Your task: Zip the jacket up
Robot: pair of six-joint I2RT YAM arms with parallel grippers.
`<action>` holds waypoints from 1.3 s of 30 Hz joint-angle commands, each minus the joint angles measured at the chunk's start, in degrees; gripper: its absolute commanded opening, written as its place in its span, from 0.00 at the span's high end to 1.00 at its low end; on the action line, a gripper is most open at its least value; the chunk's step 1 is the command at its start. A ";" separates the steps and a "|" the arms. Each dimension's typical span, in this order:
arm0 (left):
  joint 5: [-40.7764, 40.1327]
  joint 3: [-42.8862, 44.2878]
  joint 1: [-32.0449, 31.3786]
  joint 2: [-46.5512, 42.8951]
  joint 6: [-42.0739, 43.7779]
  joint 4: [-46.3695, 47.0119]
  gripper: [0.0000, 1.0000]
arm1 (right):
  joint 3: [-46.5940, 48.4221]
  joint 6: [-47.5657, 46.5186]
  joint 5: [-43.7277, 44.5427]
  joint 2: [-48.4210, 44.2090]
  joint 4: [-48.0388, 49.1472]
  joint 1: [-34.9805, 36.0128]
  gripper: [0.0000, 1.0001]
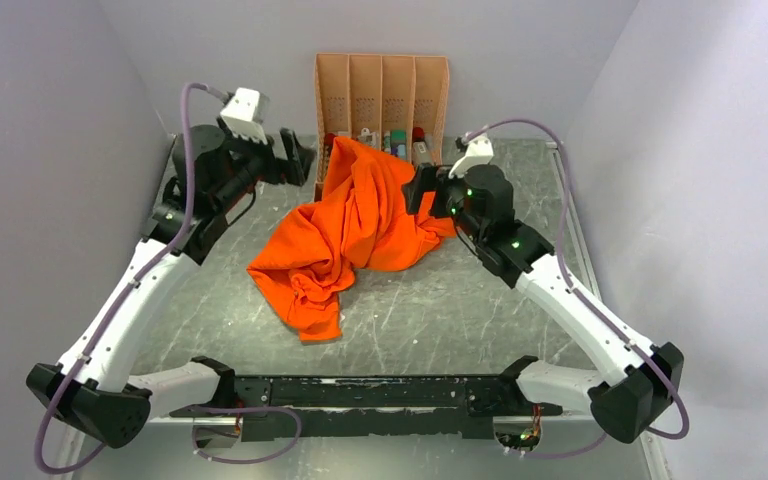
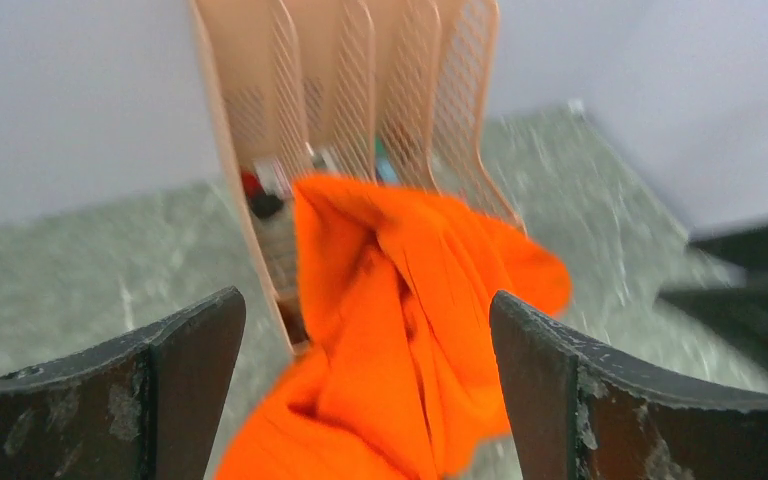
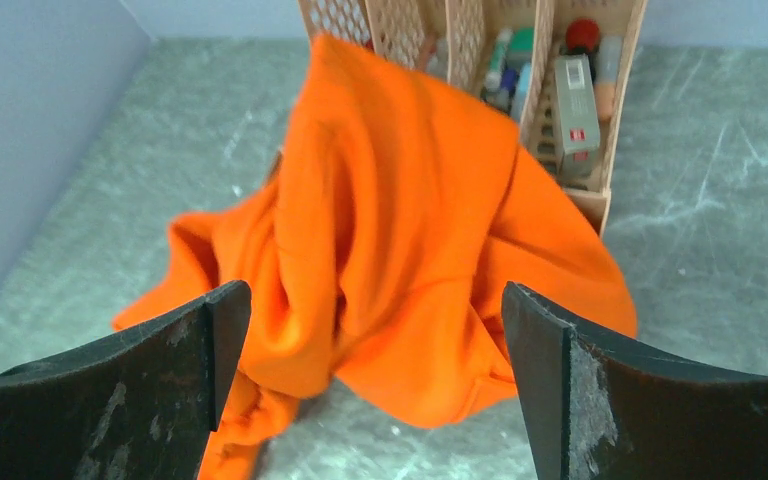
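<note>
The bright orange jacket [image 1: 345, 230] lies crumpled in a heap on the table, its upper part leaning against the front of the organizer. Its zipper is hidden in the folds. My left gripper [image 1: 305, 158] hovers open just left of the jacket's top. On the other side, my right gripper [image 1: 418, 190] stands open at the jacket's right edge. In the left wrist view the jacket [image 2: 400, 330] fills the space ahead of the open gripper [image 2: 368, 310]. The right wrist view shows the jacket [image 3: 400, 230] beyond the wide gripper [image 3: 375, 300], nothing between its fingers.
A tan slotted organizer [image 1: 382, 95] stands at the back of the table, holding markers and small items [image 3: 572, 100]. Grey walls close in on the left, right and back. The marbled tabletop [image 1: 440, 320] stretches in front of the jacket.
</note>
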 commanded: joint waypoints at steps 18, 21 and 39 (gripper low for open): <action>2.29 -18.31 0.23 -3.32 -10.78 -13.96 0.04 | -1.00 -0.96 -16.27 4.93 4.23 0.82 0.01; 2.39 -19.62 0.20 -2.86 -12.04 -14.10 0.04 | 1.04 -0.52 -13.72 9.46 2.13 3.41 0.01; 5.56 -21.17 0.19 11.59 -17.67 -12.32 0.12 | 0.60 10.93 -0.50 22.72 8.10 11.85 0.01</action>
